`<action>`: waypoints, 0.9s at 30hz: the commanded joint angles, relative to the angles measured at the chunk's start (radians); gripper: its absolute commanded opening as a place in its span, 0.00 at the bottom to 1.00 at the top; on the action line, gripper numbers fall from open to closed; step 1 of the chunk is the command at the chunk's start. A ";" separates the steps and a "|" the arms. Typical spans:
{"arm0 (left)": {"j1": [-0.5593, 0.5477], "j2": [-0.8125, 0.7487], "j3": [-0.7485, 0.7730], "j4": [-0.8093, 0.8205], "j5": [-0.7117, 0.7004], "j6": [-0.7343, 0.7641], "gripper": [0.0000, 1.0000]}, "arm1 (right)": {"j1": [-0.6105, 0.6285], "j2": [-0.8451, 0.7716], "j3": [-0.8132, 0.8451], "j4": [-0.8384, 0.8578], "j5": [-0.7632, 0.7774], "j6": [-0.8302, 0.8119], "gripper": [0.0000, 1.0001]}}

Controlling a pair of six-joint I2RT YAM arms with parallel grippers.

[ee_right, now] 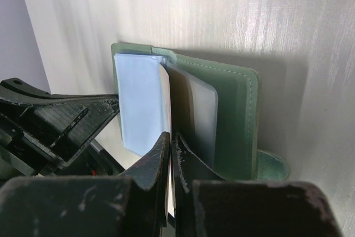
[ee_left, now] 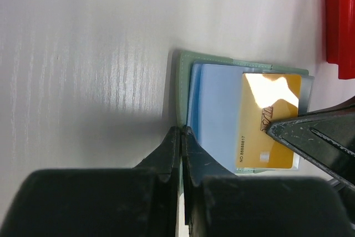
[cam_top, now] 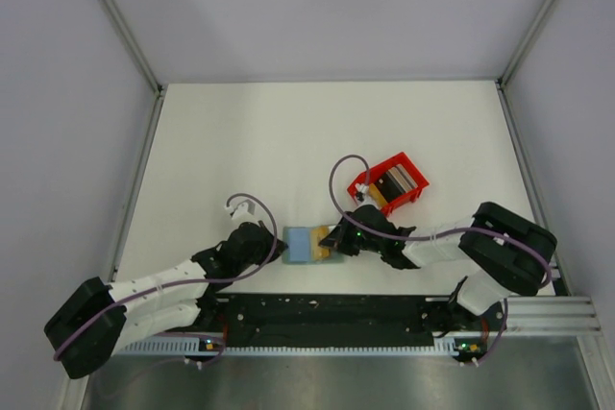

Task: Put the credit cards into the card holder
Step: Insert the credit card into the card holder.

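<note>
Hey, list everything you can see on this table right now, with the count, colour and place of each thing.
table: one, white, under everything.
card holder: one, grey-green outside with pale blue pockets, lying open just in front of the arms.
orange card: one, over the card holder's pockets.
red bin: one, right of the card holder, apart from it.
cards in the bin: several, dark, whitish and tan; exact count unclear.
left gripper: black, shut, tips at the card holder's edge.
right gripper: black, shut on the orange card.
</note>
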State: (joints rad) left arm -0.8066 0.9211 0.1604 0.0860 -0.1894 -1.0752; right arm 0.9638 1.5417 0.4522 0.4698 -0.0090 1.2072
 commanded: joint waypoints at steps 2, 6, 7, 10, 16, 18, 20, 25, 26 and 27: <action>-0.003 0.009 -0.015 0.024 0.027 -0.006 0.00 | -0.002 0.052 -0.003 0.047 0.014 0.009 0.00; -0.003 0.009 -0.015 0.021 0.024 -0.003 0.00 | 0.000 0.054 -0.001 0.055 -0.020 0.011 0.00; -0.003 0.009 -0.013 0.017 0.022 -0.003 0.00 | -0.003 0.048 -0.001 0.044 -0.017 0.012 0.00; -0.003 0.005 -0.009 0.005 0.018 0.003 0.00 | -0.005 0.040 0.019 -0.008 -0.013 0.012 0.00; -0.003 -0.002 -0.004 -0.002 0.015 0.003 0.00 | -0.005 0.054 0.019 -0.020 -0.025 0.055 0.00; -0.005 -0.002 -0.004 -0.003 0.013 0.004 0.00 | 0.000 0.057 0.014 -0.011 -0.023 0.063 0.00; -0.005 -0.004 -0.002 0.000 0.015 0.004 0.00 | 0.004 0.061 0.016 -0.010 -0.029 0.061 0.00; -0.003 -0.002 -0.001 -0.002 0.015 0.008 0.00 | 0.018 0.086 0.019 0.013 -0.043 0.075 0.00; -0.003 -0.002 0.001 -0.002 0.011 0.008 0.00 | 0.018 0.089 0.019 0.024 -0.048 0.077 0.00; -0.005 -0.002 0.001 -0.002 0.013 0.006 0.00 | 0.019 0.090 0.020 0.032 -0.051 0.078 0.00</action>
State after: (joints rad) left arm -0.8066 0.9211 0.1604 0.0841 -0.1909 -1.0748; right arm 0.9607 1.5917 0.4545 0.5198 -0.0296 1.2808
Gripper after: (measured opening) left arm 0.011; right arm 0.006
